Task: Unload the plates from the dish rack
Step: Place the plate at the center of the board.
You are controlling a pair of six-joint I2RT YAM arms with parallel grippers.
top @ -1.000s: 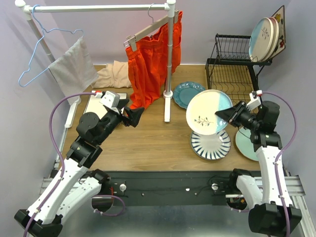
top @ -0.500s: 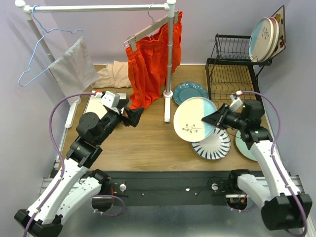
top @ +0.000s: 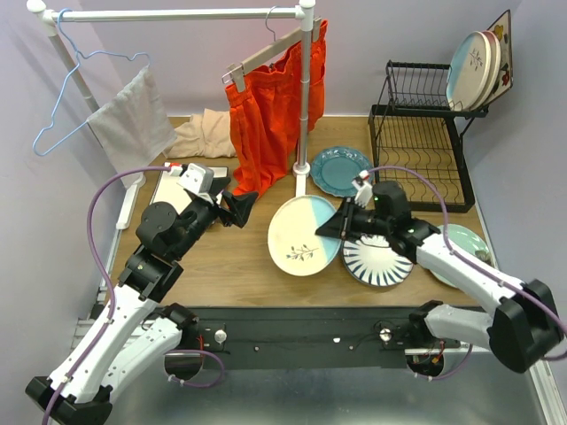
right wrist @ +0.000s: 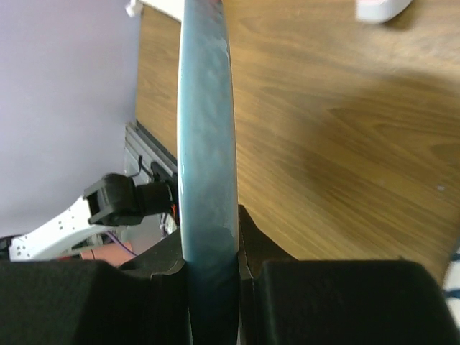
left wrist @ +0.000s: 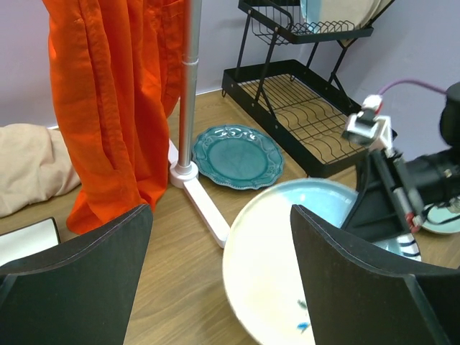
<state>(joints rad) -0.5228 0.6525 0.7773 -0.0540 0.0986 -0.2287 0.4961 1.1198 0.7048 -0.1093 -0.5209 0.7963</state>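
Right end effector (top: 341, 227) is clamped on the rim of the cream/light-blue plate (top: 304, 235). The wrist view shows that plate edge-on (right wrist: 207, 144), pinched btwn the two fingers (right wrist: 248, 244). The plate sits tilted, cream side w/ a small sprig facing up, low over the tabletop (top: 248, 261) near the centre. It's just left of the blue-striped plate (top: 381, 263) and overlaps that plate's left edge in the top view. Can't tell if its low edge touches the wood.

Left end effector (top: 241, 208) hangs over the left-centre of the tabletop w/ fingers apart and nothing btwn them (left wrist: 219, 215).

Dish rack (top: 416, 133) stands at the far right corner. A few round plates (top: 474, 64) lean upright at the right end of its upper shelf, w/ the square flowered plate (top: 505, 40) behind them. The lower grid is bare.

Already on the tabletop:
- The teal plate (top: 339, 170) lies flat, just left of the rack and beside the foot of the white clothes rail (top: 306, 106).
- The striped plate lies flat, near-right.
- The pale mint plate (top: 469, 239) is right of it, partly under the right arm.

An orange garment (top: 270, 106) hangs from the rail.
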